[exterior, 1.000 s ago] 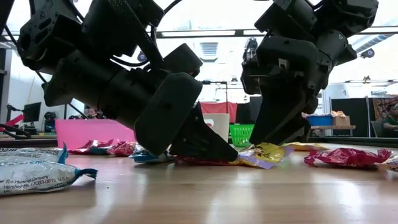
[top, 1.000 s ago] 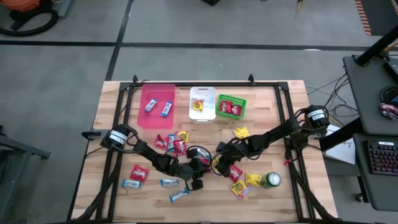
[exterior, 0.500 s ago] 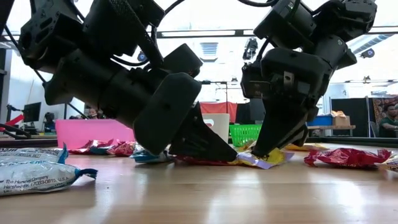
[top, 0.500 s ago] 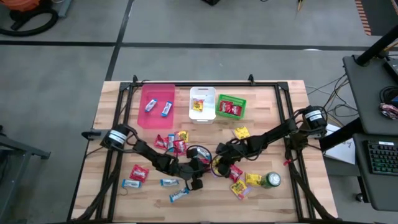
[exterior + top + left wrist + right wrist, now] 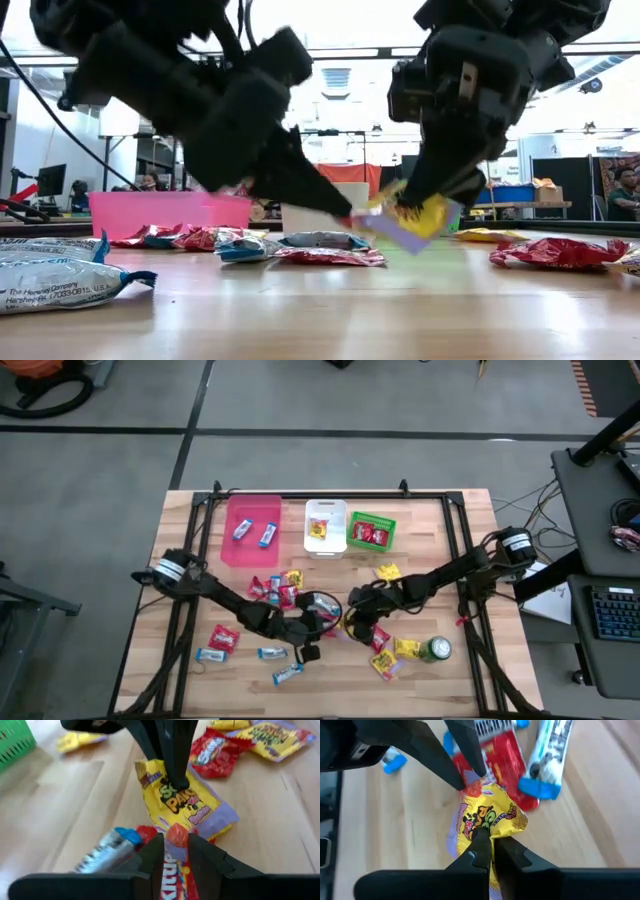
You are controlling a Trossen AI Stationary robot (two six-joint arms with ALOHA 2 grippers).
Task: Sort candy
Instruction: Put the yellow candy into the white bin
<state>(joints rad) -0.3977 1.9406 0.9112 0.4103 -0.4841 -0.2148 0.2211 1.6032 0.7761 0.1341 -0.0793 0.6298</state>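
Observation:
Candy lies scattered on the wooden table [image 5: 450, 530]. My two grippers meet at the table's middle. My left gripper [image 5: 175, 851] is shut on a corner of a yellow packet [image 5: 176, 837]. My right gripper [image 5: 490, 846] is shut on the same packet [image 5: 487, 822], which hangs clear of the table in the low view [image 5: 415, 222]. The packet is held between both grippers. Under them a red packet [image 5: 507, 762] and a blue-and-silver bar [image 5: 550, 757] lie flat on the wood. A pink tray [image 5: 252, 530], a white bin [image 5: 325, 525] and a green basket [image 5: 372, 530] stand at the far edge. My left gripper pinches the yellow packet's corner between its two fingers; the packet's far end [image 5: 176, 834] sticks out past the fingertips. The fingers slant down from the table's left. The packet is off the wood. My right gripper pinches the yellow packet at its crumpled near edge [image 5: 482, 834] between its two fingertips. The fingers slant down from the table's right. The packet hangs below them, tilted and clear of the table.
Red and yellow packets are heaped left of the grippers [image 5: 278, 590]. Blue bars [image 5: 270, 653] and a red packet [image 5: 224, 638] lie near the front. Yellow packets [image 5: 395, 655] and a green can [image 5: 435, 650] sit at the front right.
My right gripper has shut on the yellow packet and raised it off the table. My left gripper has gone up with the same packet's corner, and its fingertips now stand well above the wood. Both wrists have rolled a little.

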